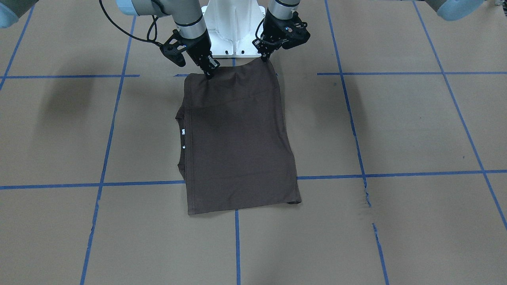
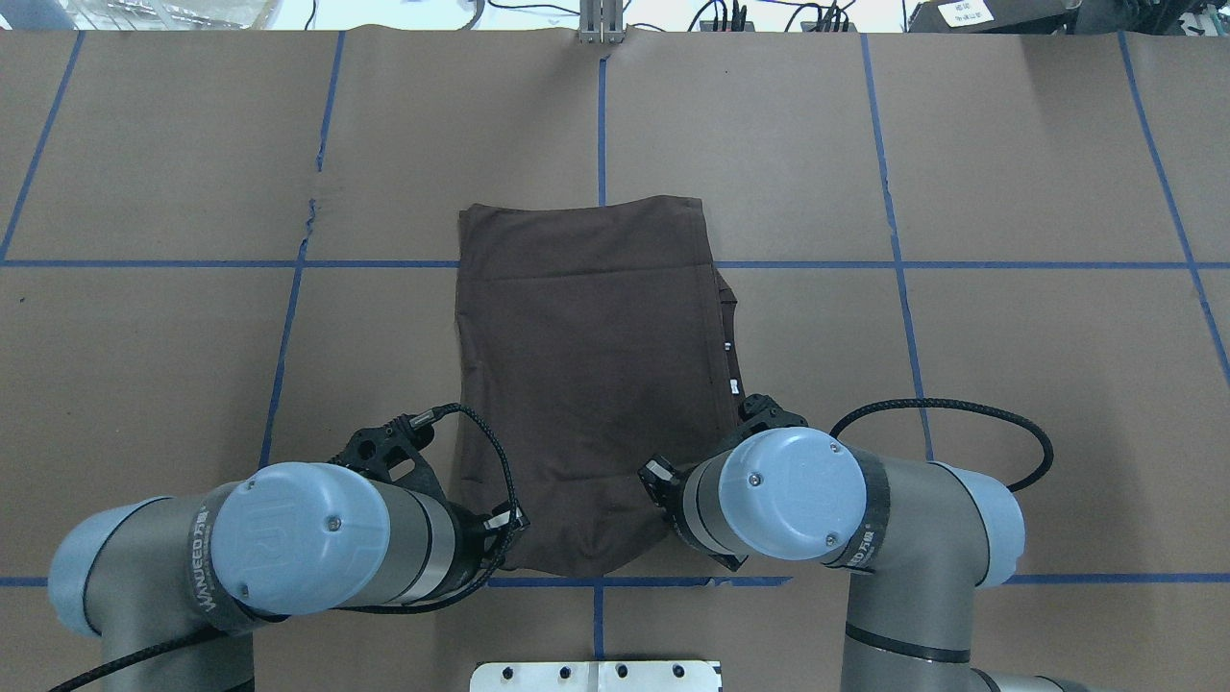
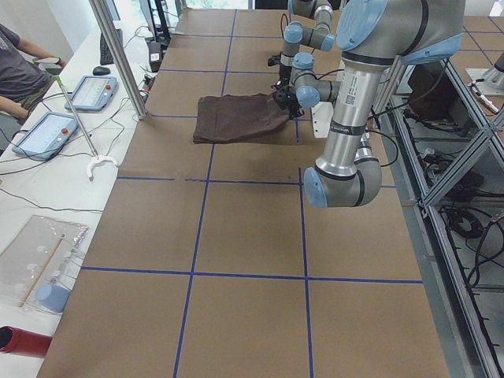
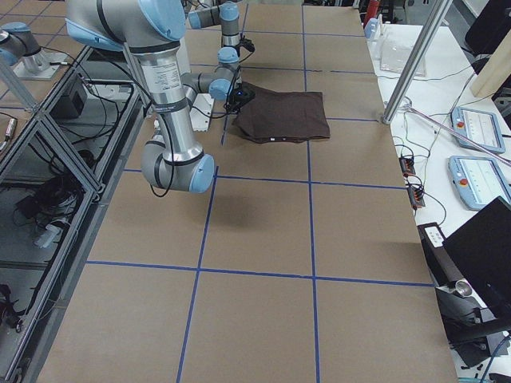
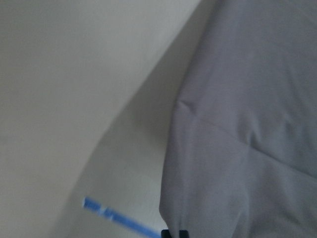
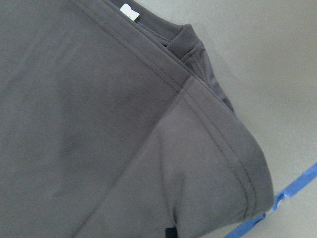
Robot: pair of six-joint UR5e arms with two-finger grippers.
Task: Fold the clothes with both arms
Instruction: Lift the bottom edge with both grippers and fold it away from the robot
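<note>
Already the dark brown T-shirt lies on the table as a narrow rectangle, its sleeves turned in. It stretches flat away from both claws toward the far side. The left claw appears pressed together on one near corner, which is lifted slightly. The right claw appears to pinch the other near corner, low on the cloth. The collar pokes out along the edge on the right claw's side.

The lengthwise folding looks done. A crosswise fold, carrying the pinched edge over to the far edge, seems to be what is left.

The front-facing view shows both sets of fingertips meeting the cloth, while in the overhead view the wrists cover them. The right wrist view alone shows the shirt's stitched bottom hem and a small white tag. The left wrist view is blurred, showing only the shirt's edge and blue tape.
</note>
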